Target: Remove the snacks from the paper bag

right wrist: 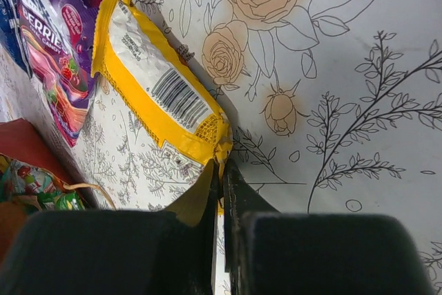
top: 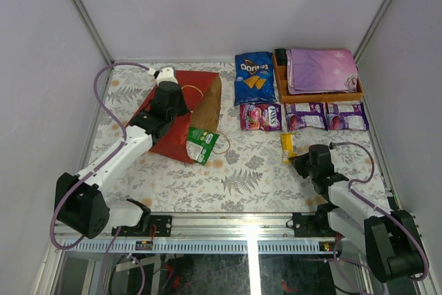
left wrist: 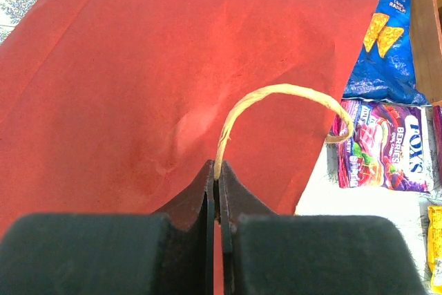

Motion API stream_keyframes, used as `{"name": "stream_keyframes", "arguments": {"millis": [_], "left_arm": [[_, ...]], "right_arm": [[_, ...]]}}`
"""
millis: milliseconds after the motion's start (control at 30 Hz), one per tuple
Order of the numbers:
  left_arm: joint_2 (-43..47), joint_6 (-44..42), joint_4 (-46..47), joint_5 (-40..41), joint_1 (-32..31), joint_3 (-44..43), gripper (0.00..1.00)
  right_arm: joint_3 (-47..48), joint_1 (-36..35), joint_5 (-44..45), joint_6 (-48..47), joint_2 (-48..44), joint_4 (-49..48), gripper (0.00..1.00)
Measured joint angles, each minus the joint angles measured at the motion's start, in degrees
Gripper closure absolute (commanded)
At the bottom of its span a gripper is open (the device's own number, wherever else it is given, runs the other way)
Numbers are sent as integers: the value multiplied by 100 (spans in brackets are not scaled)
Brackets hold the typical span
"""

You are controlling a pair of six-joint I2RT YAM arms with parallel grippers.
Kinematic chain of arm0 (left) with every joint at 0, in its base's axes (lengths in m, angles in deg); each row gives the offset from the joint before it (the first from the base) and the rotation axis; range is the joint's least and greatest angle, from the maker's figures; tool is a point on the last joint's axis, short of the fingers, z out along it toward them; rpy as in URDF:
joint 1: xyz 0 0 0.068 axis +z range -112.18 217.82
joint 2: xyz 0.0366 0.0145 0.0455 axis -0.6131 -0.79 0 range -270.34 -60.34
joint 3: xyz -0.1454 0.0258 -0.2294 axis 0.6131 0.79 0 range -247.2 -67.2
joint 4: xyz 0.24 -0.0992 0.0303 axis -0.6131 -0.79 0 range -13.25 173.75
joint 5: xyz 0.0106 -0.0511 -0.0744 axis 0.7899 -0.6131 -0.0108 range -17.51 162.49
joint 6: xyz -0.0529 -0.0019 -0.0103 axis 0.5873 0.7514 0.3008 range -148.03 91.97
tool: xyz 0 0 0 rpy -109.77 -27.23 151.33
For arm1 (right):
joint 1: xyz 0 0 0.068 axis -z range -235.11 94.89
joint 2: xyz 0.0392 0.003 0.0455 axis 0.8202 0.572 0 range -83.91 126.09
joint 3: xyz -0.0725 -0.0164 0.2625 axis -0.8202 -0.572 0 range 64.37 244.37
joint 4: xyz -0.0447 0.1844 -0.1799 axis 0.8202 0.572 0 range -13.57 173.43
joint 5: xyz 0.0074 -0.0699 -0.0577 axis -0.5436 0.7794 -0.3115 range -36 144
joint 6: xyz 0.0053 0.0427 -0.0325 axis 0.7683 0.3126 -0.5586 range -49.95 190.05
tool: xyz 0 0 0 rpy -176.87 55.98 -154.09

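Observation:
The red paper bag (top: 166,124) lies on its side at the left, its brown mouth (top: 208,110) facing right. My left gripper (top: 168,101) is shut on its tan loop handle (left wrist: 276,98), above the red side (left wrist: 138,81). A green packet (top: 201,144) sticks out at the mouth. My right gripper (top: 298,160) is shut on the end seam of a yellow packet (right wrist: 155,84), which lies on the table (top: 288,147). Out on the table lie the blue Doritos bag (top: 254,77), a Fox's candy pack (top: 261,117) and two purple packs (top: 306,116) (top: 347,115).
An orange wooden tray (top: 282,88) at the back right holds a folded purple star-print cloth (top: 321,69). Metal rails edge the flower-print table cover (top: 242,170). White walls close in the left, right and back.

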Motion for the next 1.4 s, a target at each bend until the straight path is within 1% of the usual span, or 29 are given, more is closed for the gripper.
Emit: {"name": "stream_keyframes", "arguments": {"millis": [333,367,400,433,467,533,567,633,667,733,767,800,833,900,967,1033,1100,1200,1233,1333,1400], "left_arm": [[-98,0,0,-17,-2,0,100],[-107,0,0,-22,0,0,100],[-109,0,0,-24,-2,0,100],[-111,0,0,-28,0,0,100],[-111,0,0,-37,0,0,100],[-114,0,0,-46,-2,0,100],[-118,0,0,-50,-2,0,100],[-118,0,0,-61,-2,0,100],[-118,0,0,-61,-2,0,100],[-118,0,0,-63,-2,0,100],[-118,0,0,-63,-2,0,100],[-118,0,0,-63,-2,0,100],[-118,0,0,-63,0,0,100],[-118,0,0,-72,0,0,100],[-120,0,0,-101,0,0,100],[-125,0,0,-109,0,0,100],[-133,0,0,-114,0,0,100],[-164,0,-2,-120,0,0,100],[-166,0,-2,-120,-2,0,100],[-166,0,-7,-116,0,0,100],[-166,-2,-24,-109,0,0,100]], "right_arm": [[-4,0,-175,42,-2,-4,100],[-7,0,-219,42,-2,-4,96],[-7,0,-236,42,0,0,82],[-7,-2,-267,42,11,-4,73],[-7,-2,-280,59,22,-11,56],[7,-2,-337,101,31,-85,30],[44,-2,-411,118,20,-203,21],[136,-7,-435,122,-46,-205,9],[181,-9,-437,107,-96,-166,6],[260,-11,-411,52,-210,7,4],[345,-17,-354,-22,-356,341,3],[361,-28,-339,-33,-391,411,1],[428,-57,-243,-87,-503,682,0],[627,-205,17,-188,-739,1176,0],[966,-599,385,-280,-874,1506,0],[1408,-1187,772,-404,-763,1615,3],[1810,-1718,990,-570,-422,1469,7],[2426,-2347,951,-955,719,835,12],[2610,-2470,870,-1054,1084,634,14],[3263,-2846,402,-1355,2653,-79,20],[3543,-3014,92,-1453,3386,-474,23]]}}
